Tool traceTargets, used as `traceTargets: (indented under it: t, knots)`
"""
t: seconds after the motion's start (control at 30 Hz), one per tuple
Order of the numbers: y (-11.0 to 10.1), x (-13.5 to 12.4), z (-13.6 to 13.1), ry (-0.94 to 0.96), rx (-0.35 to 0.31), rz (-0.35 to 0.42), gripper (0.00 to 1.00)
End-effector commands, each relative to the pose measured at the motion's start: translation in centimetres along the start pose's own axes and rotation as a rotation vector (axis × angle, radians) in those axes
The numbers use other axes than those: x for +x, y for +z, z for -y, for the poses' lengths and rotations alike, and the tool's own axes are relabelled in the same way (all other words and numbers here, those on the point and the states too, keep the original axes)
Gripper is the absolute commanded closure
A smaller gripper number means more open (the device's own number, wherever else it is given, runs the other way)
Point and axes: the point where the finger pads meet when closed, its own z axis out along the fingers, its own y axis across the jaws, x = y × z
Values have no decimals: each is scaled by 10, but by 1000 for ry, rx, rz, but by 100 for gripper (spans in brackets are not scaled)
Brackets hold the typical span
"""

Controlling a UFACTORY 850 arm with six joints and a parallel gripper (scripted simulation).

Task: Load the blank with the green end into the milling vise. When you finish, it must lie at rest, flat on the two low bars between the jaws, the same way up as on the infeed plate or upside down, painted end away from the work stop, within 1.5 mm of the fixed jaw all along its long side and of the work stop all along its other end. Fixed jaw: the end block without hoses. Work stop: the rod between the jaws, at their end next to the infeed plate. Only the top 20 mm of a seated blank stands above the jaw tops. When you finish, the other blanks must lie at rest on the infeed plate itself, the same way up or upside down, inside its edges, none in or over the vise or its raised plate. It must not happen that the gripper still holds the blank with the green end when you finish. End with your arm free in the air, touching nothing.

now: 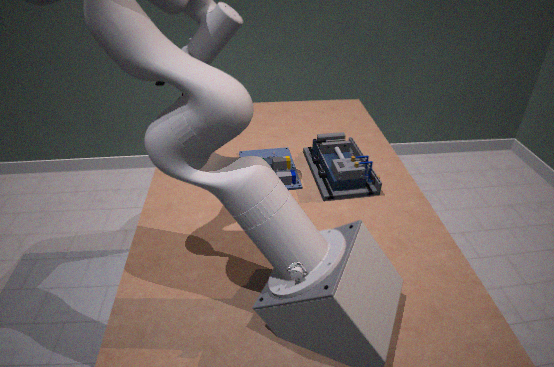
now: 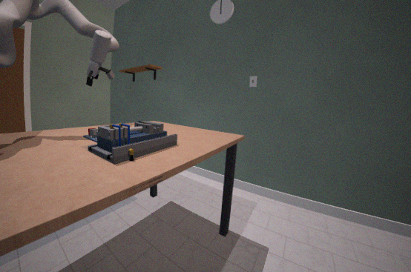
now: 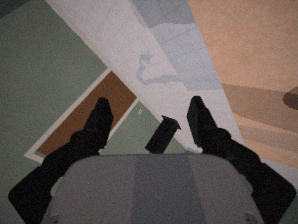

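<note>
My gripper (image 2: 100,78) (image 3: 149,107) is open and empty, high above and away from the table. The infeed plate (image 1: 270,152) is blue and partly hidden by the arm. On it, a grey blank with a yellow end (image 1: 287,162) and one with a blue end (image 1: 294,177) show; a red end (image 2: 90,131) shows in the exterior view. I cannot make out the green-ended blank. The vise has its hosed jaw (image 1: 348,168) (image 2: 107,132) at the near end and the fixed jaw (image 1: 331,137) (image 2: 150,127) at the far end. The pale work stop rod (image 1: 339,153) lies between them.
The vise's raised plate (image 1: 317,177) stands right of the infeed plate in the top view. Blue hoses (image 1: 369,166) (image 2: 128,135) rise beside the near jaw. A long grey rail (image 2: 145,148) runs along the vise's outer side. The robot's base block (image 1: 367,296) stands on the table.
</note>
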Motion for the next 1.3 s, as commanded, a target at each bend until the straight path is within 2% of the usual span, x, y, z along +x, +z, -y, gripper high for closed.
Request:
traceTargets:
  t: [0.0,0.13,0.37,0.7,0.93,1.27]
  knots:
    - [-11,6,-8,67,-35,-51,0]
    - [-21,12,-18,136,-70,-102,0]
    - [-21,12,-18,136,-70,-102,0]
    - [-45,26,-40,304,-156,-225,0]
    - [-45,26,-40,304,-156,-225,0]
    - [-70,41,-62,472,-241,-349,0]
